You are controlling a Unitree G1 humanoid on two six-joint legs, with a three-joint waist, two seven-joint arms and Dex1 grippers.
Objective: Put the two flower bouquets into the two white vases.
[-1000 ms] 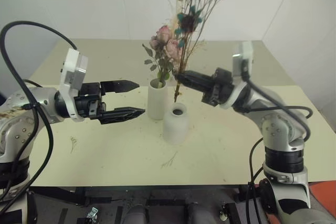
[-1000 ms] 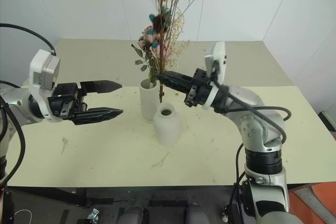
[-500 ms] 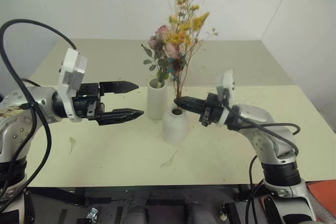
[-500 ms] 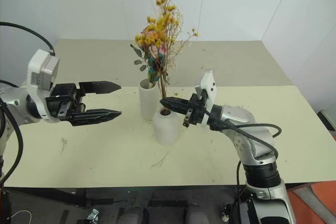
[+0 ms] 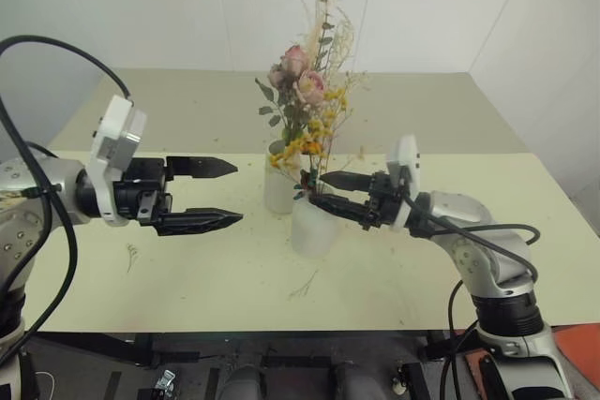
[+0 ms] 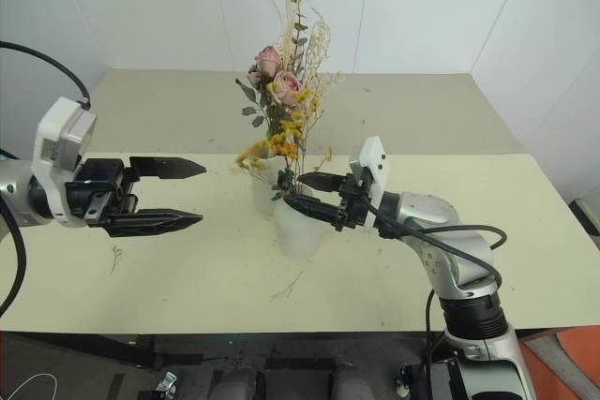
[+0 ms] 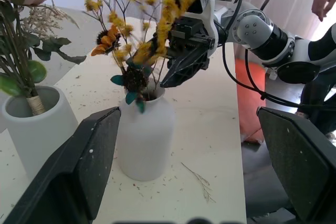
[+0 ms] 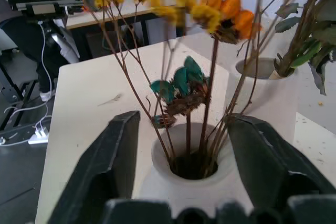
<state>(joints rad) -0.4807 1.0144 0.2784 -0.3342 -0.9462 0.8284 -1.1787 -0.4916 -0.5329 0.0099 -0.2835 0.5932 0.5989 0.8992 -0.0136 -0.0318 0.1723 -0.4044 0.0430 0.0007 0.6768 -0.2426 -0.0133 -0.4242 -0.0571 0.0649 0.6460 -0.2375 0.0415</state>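
The sparse yellow-orange dried bouquet [image 5: 314, 142] stands in the shorter round white vase [image 5: 312, 224], between the right tool's [image 5: 317, 188] parted fingers; the left tool [image 5: 229, 192] gapes nearby.

A pale yellow-green table [image 5: 187, 278] fills the middle of the room, its top dotted with small bits of dried plant litter [image 5: 302, 286]. Behind it rise plain white walls [image 5: 141, 7], meeting in a corner at the far right. The right wrist view takes in a second light table [image 8: 94, 17] with black legs, and cables [image 8: 31, 124] on a grey floor.
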